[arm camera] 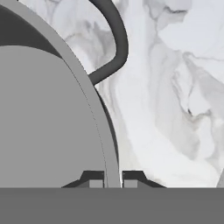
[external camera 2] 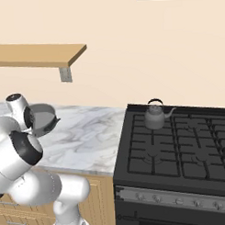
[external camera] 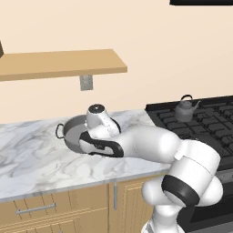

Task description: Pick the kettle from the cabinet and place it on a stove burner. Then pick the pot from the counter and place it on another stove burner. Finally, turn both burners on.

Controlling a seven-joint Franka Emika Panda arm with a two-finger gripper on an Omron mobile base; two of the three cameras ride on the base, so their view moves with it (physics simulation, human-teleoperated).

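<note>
The wide grey pot rests on the white marble counter, left of the stove. My hand reaches down over its right rim. In the hand view my gripper straddles the pot's rim, one fingertip inside the wall and one outside, shut on it. A dark loop handle of the pot curves just beyond. The small grey kettle stands upright on the stove's back left burner. The remaining burners carry nothing. The tan cabinet shelf hangs on the wall above the counter.
The stove's knobs line its front panel. Wooden drawers with bar handles sit under the counter. Bare marble stretches between the pot and the stove. A dark hood edge hangs over the cooktop.
</note>
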